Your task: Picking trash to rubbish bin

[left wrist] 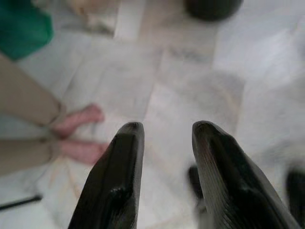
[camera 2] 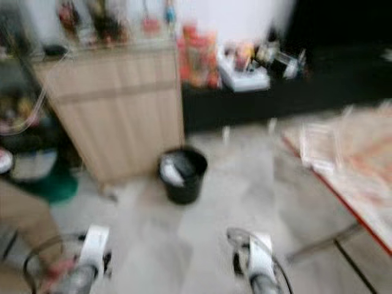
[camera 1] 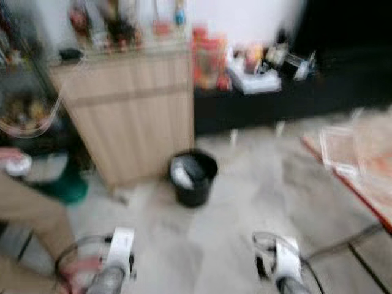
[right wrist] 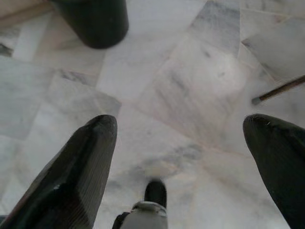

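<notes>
A black rubbish bin (camera 1: 193, 177) stands on the pale marble floor, in front of a wooden cabinet (camera 1: 131, 116). It holds something white (camera 1: 182, 176). The head views are blurred. My left arm (camera 1: 116, 257) and right arm (camera 1: 285, 260) hang low at the bottom edge, well short of the bin. In the left wrist view my left gripper (left wrist: 164, 131) is open over bare floor, nothing between its fingers. My right gripper (right wrist: 190, 121) is open wide above the tiles, with the bin (right wrist: 93, 21) ahead of it.
A person in beige trousers (camera 1: 30, 211) stands close on my left, bare feet (left wrist: 78, 136) on the floor near my left gripper. A green object (camera 1: 67, 187) sits by the cabinet. A low black unit (camera 1: 275, 101) lines the back wall. A red-edged table (camera 1: 361, 165) is on the right.
</notes>
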{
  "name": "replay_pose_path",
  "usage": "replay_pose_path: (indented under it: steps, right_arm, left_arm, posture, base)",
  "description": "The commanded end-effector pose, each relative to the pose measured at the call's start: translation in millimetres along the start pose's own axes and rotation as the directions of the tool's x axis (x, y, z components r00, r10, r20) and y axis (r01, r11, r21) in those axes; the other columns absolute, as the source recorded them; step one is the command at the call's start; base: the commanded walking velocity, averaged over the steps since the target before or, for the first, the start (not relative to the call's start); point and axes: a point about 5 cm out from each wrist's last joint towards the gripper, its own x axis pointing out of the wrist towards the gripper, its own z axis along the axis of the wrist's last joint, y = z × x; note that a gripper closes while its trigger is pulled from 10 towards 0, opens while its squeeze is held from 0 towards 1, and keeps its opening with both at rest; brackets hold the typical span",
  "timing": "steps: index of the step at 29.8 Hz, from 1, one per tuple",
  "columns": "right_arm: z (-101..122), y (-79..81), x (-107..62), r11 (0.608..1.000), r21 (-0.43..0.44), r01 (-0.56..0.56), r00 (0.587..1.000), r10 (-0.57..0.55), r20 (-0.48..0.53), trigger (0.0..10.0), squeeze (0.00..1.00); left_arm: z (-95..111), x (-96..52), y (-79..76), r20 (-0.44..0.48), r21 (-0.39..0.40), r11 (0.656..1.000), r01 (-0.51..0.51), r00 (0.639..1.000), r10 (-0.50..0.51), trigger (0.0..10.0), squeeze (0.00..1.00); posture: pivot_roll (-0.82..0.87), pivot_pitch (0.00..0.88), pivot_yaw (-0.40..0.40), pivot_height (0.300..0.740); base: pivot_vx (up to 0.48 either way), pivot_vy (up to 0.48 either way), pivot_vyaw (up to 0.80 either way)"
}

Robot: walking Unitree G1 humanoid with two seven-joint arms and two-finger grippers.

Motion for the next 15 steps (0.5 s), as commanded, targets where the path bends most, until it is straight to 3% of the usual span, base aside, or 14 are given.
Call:
replay_pose_path:
  steps: [1,3,4,6,8,10,11,12,13,14,15]
  right_arm:
    - [14,-0.2,3.1,1.0,-0.006,-0.005,0.999,0.005,0.048,10.0,0.0]
    - [28,6.9,5.8,0.999,-0.023,-0.036,0.994,0.038,0.106,10.0,0.0]
    - [28,6.9,5.8,0.999,-0.023,-0.036,0.994,0.038,0.106,10.0,0.0]
    - [59,20.0,9.0,0.994,-0.063,-0.09,0.967,0.102,0.234,10.0,0.0]
    - [59,20.0,9.0,0.994,-0.063,-0.09,0.967,0.102,0.234,10.0,0.0]
    - [94,33.9,8.8,0.985,-0.103,-0.139,0.913,0.168,0.371,10.0,0.0]
    - [94,33.9,8.8,0.985,-0.103,-0.139,0.913,0.168,0.371,10.0,0.0]
    - [146,50.7,2.4,0.975,-0.133,-0.177,0.806,0.222,0.549,10.0,0.0]
    - [146,50.7,2.4,0.975,-0.133,-0.177,0.806,0.222,0.549,10.0,0.0]
    - [162,55.9,-1.2,0.972,-0.14,-0.188,0.765,0.234,0.6,10.0,0.0]
    - [188,64.2,-8.4,0.969,-0.143,-0.203,0.695,0.246,0.676,10.0,0.0]
  left_arm:
    - [1,0.2,-0.1,0.008,-0.007,1.0,0.005,1.0,-0.005,10.0,0.0]
    - [23,3.2,-1.1,0.103,0.0,1.0,0.003,0.995,-0.003,10.0,0.0]
    - [23,3.2,-1.1,0.103,0.0,1.0,0.003,0.995,-0.003,10.0,0.0]
    - [58,4.7,-1.5,0.27,0.031,0.999,-0.014,0.963,0.005,10.0,0.0]
    - [58,4.7,-1.5,0.27,0.031,0.999,-0.014,0.963,0.005,10.0,0.0]
    - [90,2.6,-1.7,0.414,0.047,0.998,-0.04,0.91,0.017,10.0,0.0]
    - [90,2.6,-1.7,0.414,0.047,0.998,-0.04,0.91,0.017,10.0,0.0]
    - [127,-3.5,-2.4,0.563,0.048,0.997,-0.066,0.826,0.028,10.0,0.0]
    - [127,-3.5,-2.4,0.563,0.048,0.997,-0.066,0.826,0.028,10.0,0.0]
    - [139,-6.2,-2.9,0.604,0.049,0.996,-0.071,0.797,0.027,10.0,0.0]
    - [156,-10.1,-3.2,0.656,0.051,0.995,-0.086,0.754,0.032,10.0,0.0]
  posture:
    - [-0.12,0.0,0.011,0.74]
    - [-0.11,0.0,0.012,0.74]
    - [-0.11,0.0,0.012,0.74]
    - [-0.11,0.0,0.016,0.74]
    - [-0.11,0.0,0.016,0.74]
    - [-0.1,0.0,0.026,0.74]
    - [-0.1,0.0,0.026,0.74]
    - [-0.09,0.0,0.031,0.74]
    - [-0.09,0.0,0.031,0.74]
    - [-0.09,0.0,0.031,0.74]
    - [-0.09,0.0,0.035,0.74]
  base:
    - [0.0,0.0,0.0]
    - [0.0,0.0,0.0]
    - [0.0,0.0,0.0]
    - [0.0,0.0,0.0]
    - [0.0,0.0,0.0]
    - [0.0,0.0,0.0]
    - [0.0,0.0,0.0]
    - [0.0,0.0,0.0]
    - [0.0,0.0,0.0]
    - [0.0,0.0,0.0]
    - [0.0,0.0,0.0]
